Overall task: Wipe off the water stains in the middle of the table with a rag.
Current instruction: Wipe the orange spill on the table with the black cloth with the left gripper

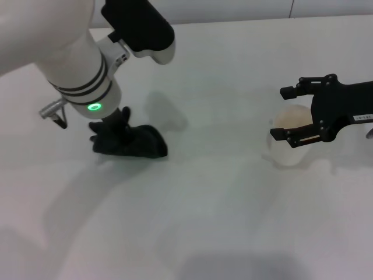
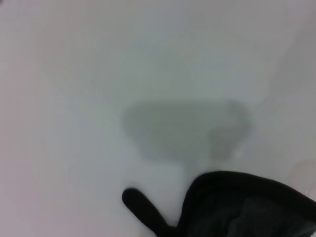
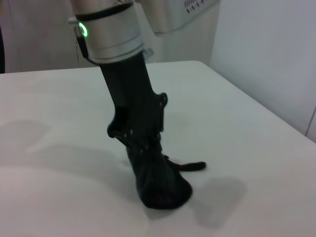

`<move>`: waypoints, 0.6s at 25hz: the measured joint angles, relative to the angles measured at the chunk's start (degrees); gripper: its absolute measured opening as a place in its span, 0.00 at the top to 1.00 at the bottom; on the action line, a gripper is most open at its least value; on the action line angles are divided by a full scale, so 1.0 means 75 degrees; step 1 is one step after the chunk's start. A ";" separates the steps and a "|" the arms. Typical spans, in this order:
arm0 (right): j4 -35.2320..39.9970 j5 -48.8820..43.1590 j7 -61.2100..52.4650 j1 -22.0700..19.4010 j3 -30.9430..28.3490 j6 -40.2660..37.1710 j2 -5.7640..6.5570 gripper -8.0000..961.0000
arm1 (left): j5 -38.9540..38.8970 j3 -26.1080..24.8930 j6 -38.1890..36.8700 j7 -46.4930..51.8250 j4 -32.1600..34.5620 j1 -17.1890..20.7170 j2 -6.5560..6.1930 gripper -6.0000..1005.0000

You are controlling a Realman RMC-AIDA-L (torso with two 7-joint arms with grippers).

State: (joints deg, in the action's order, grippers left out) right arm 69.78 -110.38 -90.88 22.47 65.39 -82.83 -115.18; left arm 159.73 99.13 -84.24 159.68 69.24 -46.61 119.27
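The black rag [image 1: 137,144] lies bunched on the white table [image 1: 221,198] at the left. My left gripper [image 1: 115,139] points down into it and is shut on the rag, pressing it to the tabletop. The right wrist view shows the rag [image 3: 159,183] around the fingertips of that gripper [image 3: 147,160], with its thin tab [image 3: 193,166] sticking out. The left wrist view shows the rag's edge [image 2: 242,207] and only a grey shadow on the table. No orange stain shows in any view. My right gripper [image 1: 285,112] is open at the far right.
A white paper cup [image 1: 289,150] stands at the right, just under and between the right gripper's fingers. The table's far edge [image 1: 245,20] runs along the top of the head view.
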 joint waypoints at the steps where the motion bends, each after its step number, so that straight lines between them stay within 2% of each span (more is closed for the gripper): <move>1: 0.0001 0.0009 0.0000 0.0000 0.0000 -0.0001 0.0001 0.09 | 0.0028 -0.0049 -0.0098 0.0001 0.0024 0.0000 0.0001 0.84; 15: -0.0014 0.0030 0.0000 0.0026 -0.0001 -0.0010 -0.0018 0.09 | 0.0102 0.0214 0.0103 0.0000 -0.0393 0.0067 0.0036 0.82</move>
State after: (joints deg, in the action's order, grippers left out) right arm 69.67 -110.15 -90.88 22.66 65.39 -82.91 -115.31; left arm 160.49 100.73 -83.47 159.68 66.29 -46.10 119.54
